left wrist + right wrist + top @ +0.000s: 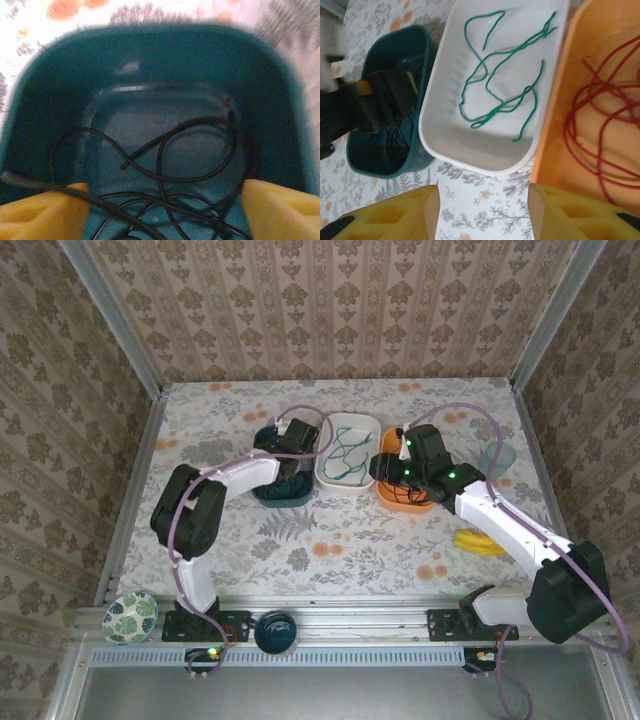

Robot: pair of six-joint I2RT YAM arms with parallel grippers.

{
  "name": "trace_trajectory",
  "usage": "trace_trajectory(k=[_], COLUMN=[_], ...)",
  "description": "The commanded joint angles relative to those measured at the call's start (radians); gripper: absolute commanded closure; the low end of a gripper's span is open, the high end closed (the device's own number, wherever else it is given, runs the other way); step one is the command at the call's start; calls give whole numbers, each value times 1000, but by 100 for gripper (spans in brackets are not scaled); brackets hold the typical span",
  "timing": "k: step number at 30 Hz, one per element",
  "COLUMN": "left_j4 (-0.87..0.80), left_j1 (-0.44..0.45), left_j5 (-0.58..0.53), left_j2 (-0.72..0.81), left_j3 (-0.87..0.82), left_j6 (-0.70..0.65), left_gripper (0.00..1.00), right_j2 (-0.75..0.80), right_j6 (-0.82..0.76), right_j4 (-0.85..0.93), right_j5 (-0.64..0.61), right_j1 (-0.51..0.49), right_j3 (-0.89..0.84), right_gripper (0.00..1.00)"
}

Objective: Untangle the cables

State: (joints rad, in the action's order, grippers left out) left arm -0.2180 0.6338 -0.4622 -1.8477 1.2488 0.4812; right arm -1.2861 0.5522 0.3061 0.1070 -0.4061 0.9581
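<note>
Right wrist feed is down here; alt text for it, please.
A white tray holding a green cable sits centre, between a teal bin at left, the left arm reaching into it, and an orange bin with a red cable at right. The right claw hangs open over the table.

Between yellow pads (45,210) of left gripper (165,205): black cable (232,142) in teal bin (150,55). Ahead of right gripper (484,212), pads also yellow: green cable (542,34) in white bin (470,145), red cable (580,95) in orange bin (555,125). Under those jaws, white tablecloth (485,187) printed with grey foliage, orange blossoms.
</note>
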Motion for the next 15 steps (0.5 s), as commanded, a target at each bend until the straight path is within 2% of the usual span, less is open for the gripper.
trace_trajectory(k=[1, 5, 9, 12, 15], left_j4=[122, 227, 271, 359, 388], left_j1=[53, 97, 100, 98, 70], left_j5=[-70, -143, -246, -332, -419], left_j2=[153, 277, 408, 528, 654], left_j3=[-19, -108, -230, -363, -490], left_j6=[-126, -188, -165, -200, -202], left_gripper=[11, 0, 0, 0, 0], right_j2=[38, 69, 130, 192, 248], right_j6=[-11, -26, -54, -105, -183], right_j4=[25, 5, -18, -39, -60], right_j5=[-51, -88, -140, -255, -437], right_j1=[33, 83, 141, 163, 171], right_j3=[-17, -45, -85, -119, -156], right_gripper=[49, 48, 47, 46, 44])
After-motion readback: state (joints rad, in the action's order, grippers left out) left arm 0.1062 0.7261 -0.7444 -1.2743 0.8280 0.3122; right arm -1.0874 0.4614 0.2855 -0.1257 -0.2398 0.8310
